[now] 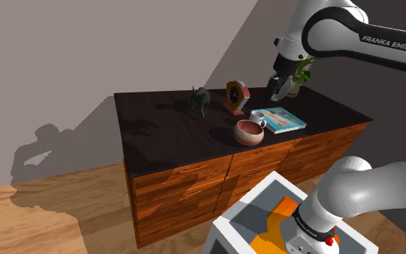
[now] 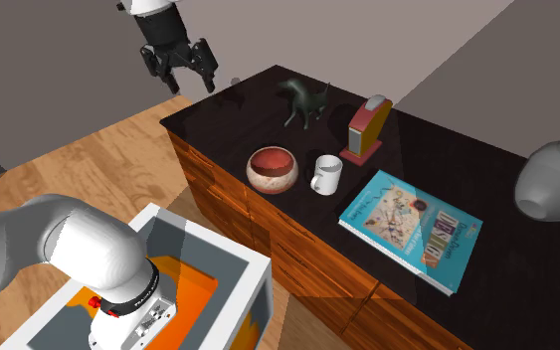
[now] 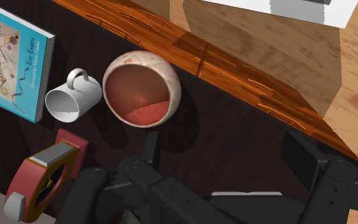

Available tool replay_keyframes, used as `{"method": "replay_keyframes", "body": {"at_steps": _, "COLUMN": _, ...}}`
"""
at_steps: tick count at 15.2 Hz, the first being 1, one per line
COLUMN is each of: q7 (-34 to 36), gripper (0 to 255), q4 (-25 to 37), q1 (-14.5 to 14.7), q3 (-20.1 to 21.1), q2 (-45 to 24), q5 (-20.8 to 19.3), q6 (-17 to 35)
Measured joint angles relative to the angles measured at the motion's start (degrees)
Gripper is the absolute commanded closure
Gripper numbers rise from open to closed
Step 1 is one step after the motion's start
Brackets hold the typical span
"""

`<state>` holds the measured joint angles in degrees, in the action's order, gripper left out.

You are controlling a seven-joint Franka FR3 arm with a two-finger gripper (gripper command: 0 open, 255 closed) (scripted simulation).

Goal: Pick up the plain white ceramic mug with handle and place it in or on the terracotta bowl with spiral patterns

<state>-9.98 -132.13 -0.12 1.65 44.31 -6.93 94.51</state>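
One white mug (image 2: 326,175) stands upright on the dark dresser top (image 2: 230,117), just right of the reddish bowl (image 2: 272,167) in the second exterior view, with a blue book (image 2: 412,227) farther right. The gripper (image 2: 183,78) hangs high above the dresser, fingers spread, holding nothing.

On the dark cabinet top (image 1: 165,123), a white mug (image 1: 257,118) stands just beside a reddish bowl (image 1: 249,133), between it and a blue book (image 1: 280,119). The gripper (image 1: 280,88) hangs high by the top's left end, away from a small clock (image 1: 236,97) and what looks like a plant (image 1: 304,72).
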Motion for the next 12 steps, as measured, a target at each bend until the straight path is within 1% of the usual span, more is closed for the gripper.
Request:
{"method": "replay_keyframes", "body": {"at_steps": 1, "q7": 0.0, "gripper": 0, "q4": 0.0, "q1": 0.0, "q3": 0.0, "q2": 0.0, "q5": 0.0, "q6": 0.0}}
{"method": "replay_keyframes", "body": {"at_steps": 3, "q7": -1.1, "gripper": 0, "q4": -0.39, "q1": -0.33, "q3": -1.28, "q2": -1.15, "q5": -0.41, "q6": 1.45}}
{"method": "replay_keyframes", "body": {"at_steps": 5, "q7": -2.54, "gripper": 0, "q4": -1.47, "q1": -0.76, "q3": -3.07, "q2": -2.87, "q5": -0.92, "q6": 4.07}}
{"method": "replay_keyframes", "body": {"at_steps": 7, "q7": -5.06, "gripper": 0, "q4": -2.19, "q1": -1.52, "q3": -5.77, "q2": -4.54, "q5": -1.82, "q6": 6.42}}
{"method": "replay_keyframes", "body": {"at_steps": 12, "q7": -10.06, "gripper": 0, "q4": -1.53, "q1": -2.62, "q3": -11.18, "q2": -11.53, "q5": -2.64, "q6": 12.38}}
